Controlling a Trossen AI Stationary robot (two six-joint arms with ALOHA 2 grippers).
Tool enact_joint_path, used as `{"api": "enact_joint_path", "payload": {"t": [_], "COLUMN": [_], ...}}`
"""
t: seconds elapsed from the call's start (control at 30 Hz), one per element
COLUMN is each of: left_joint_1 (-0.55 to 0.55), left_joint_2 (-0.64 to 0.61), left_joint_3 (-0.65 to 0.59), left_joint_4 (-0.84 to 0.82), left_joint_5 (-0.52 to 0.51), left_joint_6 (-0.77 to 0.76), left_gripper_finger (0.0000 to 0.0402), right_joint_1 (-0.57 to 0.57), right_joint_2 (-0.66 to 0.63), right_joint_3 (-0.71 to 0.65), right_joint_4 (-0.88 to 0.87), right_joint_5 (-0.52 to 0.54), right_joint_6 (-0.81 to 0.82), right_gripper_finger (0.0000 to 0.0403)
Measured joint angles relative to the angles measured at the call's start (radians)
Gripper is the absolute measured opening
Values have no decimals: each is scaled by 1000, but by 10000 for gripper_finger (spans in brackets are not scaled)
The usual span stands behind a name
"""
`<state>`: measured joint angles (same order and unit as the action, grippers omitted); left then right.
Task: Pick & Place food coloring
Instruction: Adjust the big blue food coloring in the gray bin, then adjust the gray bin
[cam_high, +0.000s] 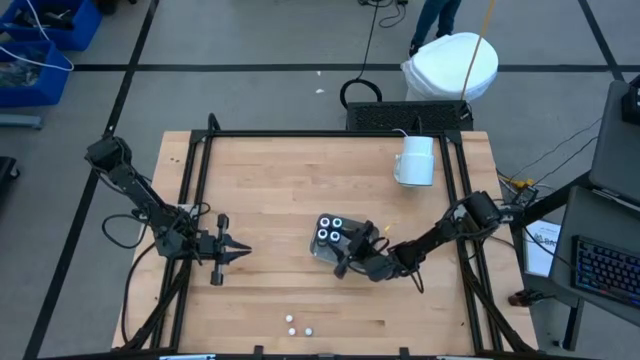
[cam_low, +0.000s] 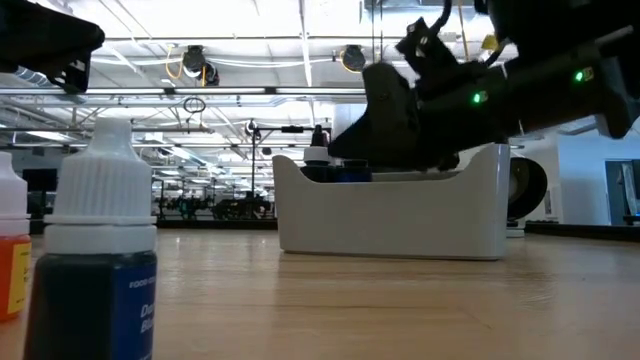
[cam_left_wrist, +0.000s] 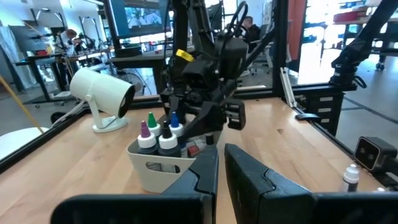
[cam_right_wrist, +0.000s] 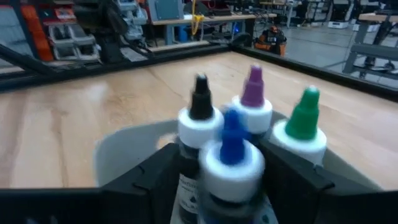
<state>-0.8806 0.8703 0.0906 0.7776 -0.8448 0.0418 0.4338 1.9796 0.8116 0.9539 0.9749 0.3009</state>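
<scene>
The white tray (cam_high: 322, 250) stands mid-table and holds food coloring bottles with white collars and black (cam_right_wrist: 201, 106), purple (cam_right_wrist: 253, 93), green (cam_right_wrist: 304, 118) and blue (cam_right_wrist: 231, 149) tips. My right gripper (cam_right_wrist: 224, 180) reaches level over the tray from the table's right. It is open, with a finger on each side of the blue-tipped bottle, which shows blurred. Three more small bottles (cam_high: 296, 326) stand on their bases near the front edge. My left gripper (cam_high: 238, 252) waits shut at the table's left, holding nothing. My right gripper has its two fingers (cam_right_wrist: 155, 177) on either side of the blue-tipped bottle's white collar (cam_right_wrist: 249, 165), coming level from the table's right. I cannot tell whether either finger touches the bottle. The bottle stands upright inside the tray among the other three.
A small white projector stands on its base at the far right of the table. A black frame rail (cam_high: 320, 134) runs around the table's edges. Bare wood lies between the tray and my left gripper.
</scene>
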Motion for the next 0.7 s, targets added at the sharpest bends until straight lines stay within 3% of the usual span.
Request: {"api": "enact_joint_path", "payload": {"t": [0.2, 0.4, 0.57, 0.7], "left_joint_1": [0, 0, 3, 29], "left_joint_2": [0, 0, 0, 0], "left_joint_3": [0, 0, 0, 0], "left_joint_4": [2, -14, -59, -183], "left_joint_5": [4, 49, 59, 52], "left_joint_6": [-5, -29, -138, -265], "left_gripper_finger": [37, 37, 37, 37], "right_joint_1": [1, 27, 82, 161], "right_joint_2": [-48, -155, -312, -406], "right_joint_3": [0, 0, 1, 2], "right_joint_4": [-30, -62, -279, -532], "right_joint_5": [-7, -11, -26, -38], "right_joint_6": [-20, -173, -175, -61], "right_gripper_finger": [216, 213, 200, 149]}}
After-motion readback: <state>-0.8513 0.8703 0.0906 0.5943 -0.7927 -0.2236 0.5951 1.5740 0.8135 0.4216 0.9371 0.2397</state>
